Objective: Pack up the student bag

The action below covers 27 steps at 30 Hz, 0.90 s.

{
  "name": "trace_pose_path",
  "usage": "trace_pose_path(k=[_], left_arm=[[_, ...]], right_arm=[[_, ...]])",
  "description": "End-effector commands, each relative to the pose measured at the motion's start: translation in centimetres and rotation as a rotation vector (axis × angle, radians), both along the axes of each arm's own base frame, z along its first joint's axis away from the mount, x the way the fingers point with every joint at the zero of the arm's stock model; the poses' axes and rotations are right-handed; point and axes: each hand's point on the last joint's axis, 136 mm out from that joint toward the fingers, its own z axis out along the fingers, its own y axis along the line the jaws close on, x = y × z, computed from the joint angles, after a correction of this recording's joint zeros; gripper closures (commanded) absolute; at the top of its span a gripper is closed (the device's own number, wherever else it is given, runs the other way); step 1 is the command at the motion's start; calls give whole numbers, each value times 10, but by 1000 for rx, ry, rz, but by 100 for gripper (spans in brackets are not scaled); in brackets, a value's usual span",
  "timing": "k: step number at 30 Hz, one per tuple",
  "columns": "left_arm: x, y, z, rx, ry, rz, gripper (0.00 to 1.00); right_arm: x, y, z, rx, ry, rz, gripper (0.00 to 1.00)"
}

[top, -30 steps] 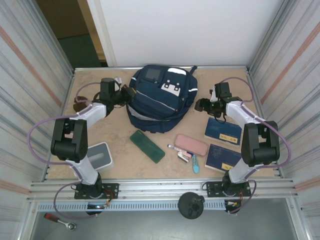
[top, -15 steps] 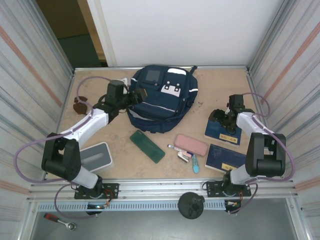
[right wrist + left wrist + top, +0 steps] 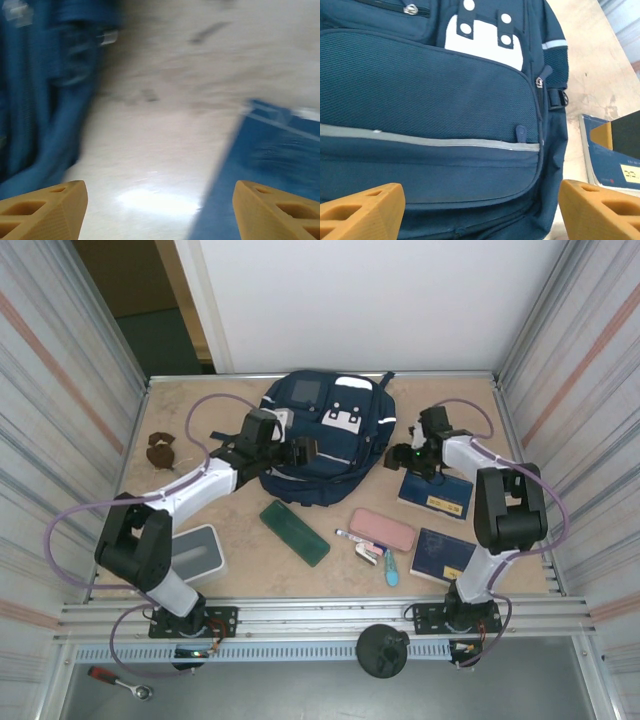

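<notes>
- Two grippers, both empty: the left gripper [image 3: 300,451] hung with jaws wide over the front pocket of the student bag [image 3: 330,435], probably after a zipper.
- The bag lay flat, far centre of the table [image 3: 240,540].
- The right gripper [image 3: 402,455] was spread open over bare table between bag and booklet [image 3: 436,492], likely its next pick.

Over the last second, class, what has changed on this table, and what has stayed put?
The left gripper swung right, from left of the bag to over its front. The right gripper went out over the upper booklet and came back beside the bag; that booklet slid slightly toward the bag. Bag, pouch and green case stayed.
</notes>
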Motion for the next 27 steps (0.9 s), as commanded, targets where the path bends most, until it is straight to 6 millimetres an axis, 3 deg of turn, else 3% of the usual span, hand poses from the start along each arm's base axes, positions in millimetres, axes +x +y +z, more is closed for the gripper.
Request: trace_pose_path(k=[1, 4, 9, 11, 17, 18, 19, 21, 27], left_arm=[[-4, -30, 11, -11, -32, -129, 19], [-8, -59, 12, -12, -35, -205, 18], [-23, -121, 3, -15, -1, -319, 19], [-33, -147, -5, -14, 28, -363, 20], [-58, -210, -35, 26, 103, -422, 21], [-58, -217, -36, 29, 104, -421, 21], [-59, -223, -54, 56, 135, -419, 21], [-59, -235, -69, 80, 158, -419, 21], [-52, -252, -106, 125, 221, -399, 20]], right_arm=[[-13, -1, 29, 39, -45, 18, 23], [-29, -27, 36, 75, -48, -114, 21], [-59, -113, 25, 42, -24, -453, 13], [-63, -139, 23, 48, -27, -553, 10], [-58, -189, 9, -90, -33, -742, 2], [-58, -195, 5, -117, -32, -758, 1], [-58, -200, 2, -142, -29, -777, 1], [-55, -204, -5, -152, -13, -784, 0], [-39, -181, -21, -45, 32, -701, 3]])
